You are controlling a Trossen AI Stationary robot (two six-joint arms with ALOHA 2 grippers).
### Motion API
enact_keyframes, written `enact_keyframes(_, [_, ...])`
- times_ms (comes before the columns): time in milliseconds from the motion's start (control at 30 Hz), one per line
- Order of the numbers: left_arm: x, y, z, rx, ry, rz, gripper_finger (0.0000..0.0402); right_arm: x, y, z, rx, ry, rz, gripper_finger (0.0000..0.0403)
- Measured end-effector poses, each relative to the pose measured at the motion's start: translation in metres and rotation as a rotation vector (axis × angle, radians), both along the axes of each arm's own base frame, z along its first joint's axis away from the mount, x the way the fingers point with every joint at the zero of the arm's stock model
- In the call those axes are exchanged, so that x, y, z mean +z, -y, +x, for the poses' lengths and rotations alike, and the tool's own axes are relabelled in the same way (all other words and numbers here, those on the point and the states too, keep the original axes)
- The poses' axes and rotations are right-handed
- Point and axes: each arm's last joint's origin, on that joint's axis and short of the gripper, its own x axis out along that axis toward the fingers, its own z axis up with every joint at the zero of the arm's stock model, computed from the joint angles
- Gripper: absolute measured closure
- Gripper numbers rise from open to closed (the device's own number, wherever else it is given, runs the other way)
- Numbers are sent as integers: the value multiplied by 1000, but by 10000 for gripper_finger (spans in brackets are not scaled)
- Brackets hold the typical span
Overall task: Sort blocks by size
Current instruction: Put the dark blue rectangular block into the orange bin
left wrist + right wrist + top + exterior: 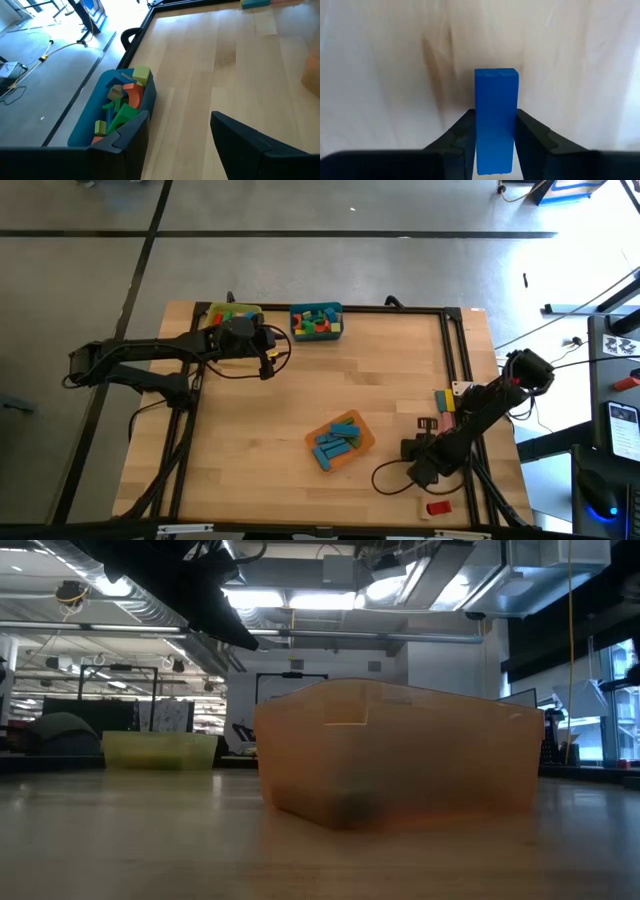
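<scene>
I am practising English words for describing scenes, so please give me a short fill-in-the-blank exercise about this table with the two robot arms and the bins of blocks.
1. The right gripper is shut on a long block whose colour is ____.
2. The orange bin near the table's middle holds blocks that are mostly ____ in colour.
3. The left gripper, near the teal bin, has its fingers ____.
4. At the table's far edge, the yellow bin stands beside the ____ bin.

Missing words: blue; blue; open; teal
</scene>
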Motion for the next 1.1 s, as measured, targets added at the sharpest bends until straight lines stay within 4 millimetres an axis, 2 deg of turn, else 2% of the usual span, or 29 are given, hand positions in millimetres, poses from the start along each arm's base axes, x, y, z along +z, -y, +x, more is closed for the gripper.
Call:
enact_keyframes(333, [0,0,0,0,0,0,205,33,18,36,14,55,-90,284])
enact_keyframes(767, [0,0,0,0,-1,0,205,102,36,92,-35,351,-174,284])
enact_keyframes(933, [0,0,0,0,-1,0,205,110,42,109,-97,458,-117,283])
enact_keyframes(1100, [0,0,0,0,-1,0,205,115,40,122,-48,552,-28,282])
